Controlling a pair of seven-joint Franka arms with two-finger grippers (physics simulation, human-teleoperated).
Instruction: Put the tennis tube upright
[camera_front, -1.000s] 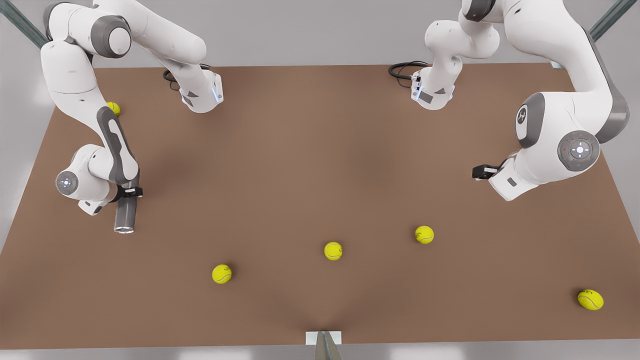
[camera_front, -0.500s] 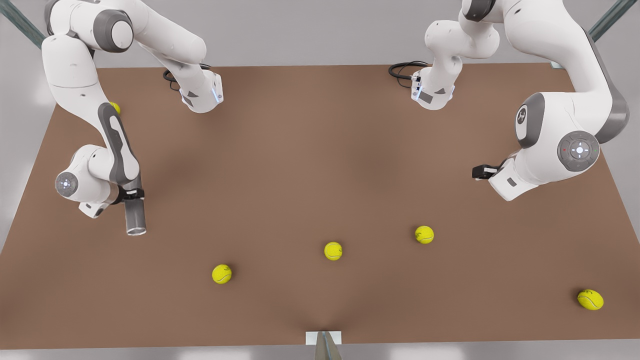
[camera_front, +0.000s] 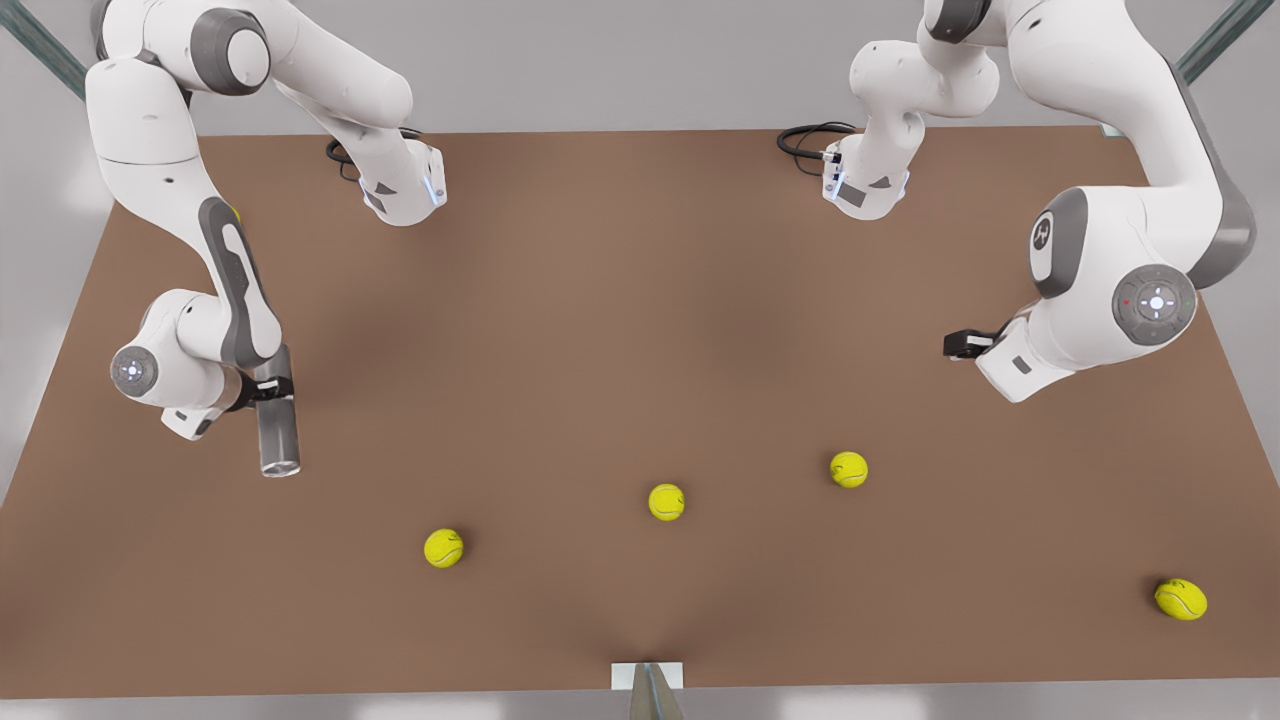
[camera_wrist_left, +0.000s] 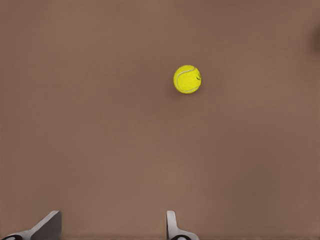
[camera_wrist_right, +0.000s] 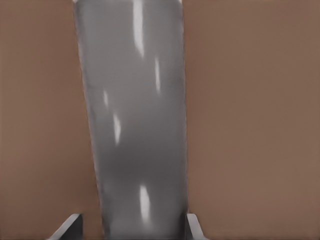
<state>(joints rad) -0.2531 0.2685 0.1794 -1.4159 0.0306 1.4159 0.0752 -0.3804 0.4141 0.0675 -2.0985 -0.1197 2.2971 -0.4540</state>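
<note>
Our right tool (camera_front: 272, 388) is open around the tennis tube (camera_front: 277, 432) at nine o'clock above the tabletop (camera_front: 600, 330); our left tool (camera_wrist_left: 112, 227), fingers wide apart, waits over a tennis ball (camera_wrist_left: 187, 79).

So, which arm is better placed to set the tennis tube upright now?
The right. The right gripper is already open around the tennis tube on the front view's left. The left gripper waits open above a tennis ball, far away.

Right gripper (camera_front: 270, 392), at the front view's left, is being kept open around the tennis tube (camera_front: 277, 432), fingers (camera_wrist_right: 70, 226) flanking it. Left gripper (camera_wrist_left: 112, 227), at the front view's right, is being held spread above the table, waiting.
</note>
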